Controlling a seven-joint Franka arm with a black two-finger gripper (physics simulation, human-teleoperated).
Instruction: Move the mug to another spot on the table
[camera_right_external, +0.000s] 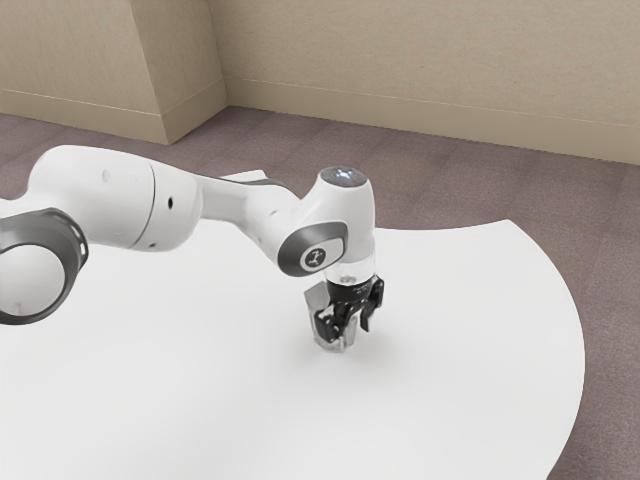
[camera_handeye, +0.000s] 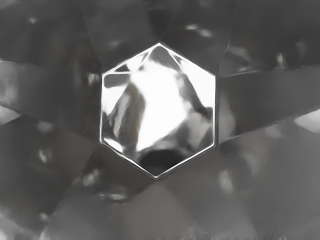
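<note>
A small shiny silver mug (camera_right_external: 337, 341) with faceted sides stands on the white table (camera_right_external: 450, 380), a little right of centre in the exterior view. My black gripper (camera_right_external: 347, 322) is lowered straight over it, a finger on each side, open around the mug. In the wrist view the hand looks down into the mug (camera_handeye: 159, 111): its hexagonal mirror-like bottom lies directly below, with dark reflective walls all round it.
The rounded table edge (camera_right_external: 572, 330) curves past on the exterior view's right, with brown carpet (camera_right_external: 470, 170) beyond. Beige walls (camera_right_external: 420, 60) stand at the back. My white arm (camera_right_external: 200, 215) reaches in from the left over the table.
</note>
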